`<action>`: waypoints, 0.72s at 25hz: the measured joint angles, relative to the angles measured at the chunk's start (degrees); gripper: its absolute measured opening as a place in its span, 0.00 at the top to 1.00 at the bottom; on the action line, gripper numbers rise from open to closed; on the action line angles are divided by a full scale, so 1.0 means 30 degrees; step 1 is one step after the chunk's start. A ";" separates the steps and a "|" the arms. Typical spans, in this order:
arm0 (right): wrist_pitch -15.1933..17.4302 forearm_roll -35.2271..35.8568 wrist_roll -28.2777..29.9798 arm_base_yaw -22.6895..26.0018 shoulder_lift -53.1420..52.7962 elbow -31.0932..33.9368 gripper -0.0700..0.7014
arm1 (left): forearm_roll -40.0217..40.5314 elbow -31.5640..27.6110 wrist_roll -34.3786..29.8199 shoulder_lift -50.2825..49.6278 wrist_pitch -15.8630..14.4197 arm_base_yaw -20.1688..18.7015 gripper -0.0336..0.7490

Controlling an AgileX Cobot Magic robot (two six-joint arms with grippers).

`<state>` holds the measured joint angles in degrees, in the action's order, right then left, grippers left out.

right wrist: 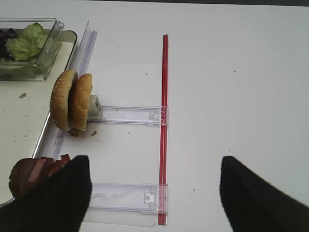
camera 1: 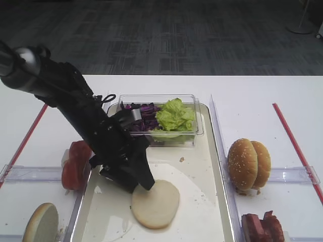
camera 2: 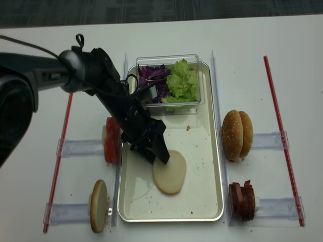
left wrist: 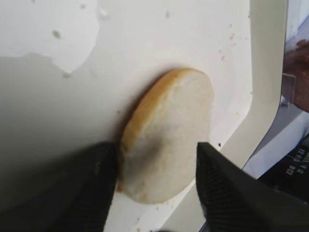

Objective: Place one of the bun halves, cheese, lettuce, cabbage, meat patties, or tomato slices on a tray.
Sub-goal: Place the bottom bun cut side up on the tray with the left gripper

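A flat bun half (camera 1: 155, 204) (left wrist: 166, 135) (camera 2: 169, 172) with a pale cut face lies on the silvery tray (camera 1: 202, 201) (camera 2: 202, 186). My left gripper (camera 1: 144, 184) (left wrist: 155, 150) (camera 2: 159, 156) is low over the bun's far edge, open, with one finger on each side of it. One finger touches the tan edge and the other stands apart. A second bun half (camera 1: 40, 222) stands on edge at the front left. Tomato slices (camera 1: 75, 164) stand left of the tray and meat patties (camera 1: 262, 227) (right wrist: 34, 174) right of it. Lettuce (camera 1: 175, 115) and cabbage (camera 1: 144, 113) fill a box. My right gripper (right wrist: 154, 162) is open over bare table.
The clear plastic box (camera 1: 156, 97) sits at the tray's far end. Two sesame-seeded buns (camera 1: 248, 164) (right wrist: 71, 100) stand on edge on a clear holder at the right. Red strips (camera 1: 295, 146) (right wrist: 164, 121) run along the table at both sides.
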<state>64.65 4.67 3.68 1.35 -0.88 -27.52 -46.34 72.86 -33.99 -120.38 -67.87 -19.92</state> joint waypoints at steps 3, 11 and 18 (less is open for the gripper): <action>0.0000 0.0000 0.0000 0.0000 0.0000 0.0000 0.17 | 0.0589 0.0748 0.0442 0.0175 0.0036 0.0000 0.51; 0.0000 0.0000 0.0033 0.0000 0.0000 0.0000 0.17 | 0.3409 0.2925 0.2770 0.0411 -0.0001 0.0000 0.51; 0.0000 0.0000 0.0033 0.0000 0.0000 0.0000 0.17 | 0.3700 0.3154 0.3298 0.0439 -0.0099 0.0000 0.51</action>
<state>64.65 4.67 3.78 1.35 -0.88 -27.52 -35.24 82.32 -24.10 -119.07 -68.17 -19.92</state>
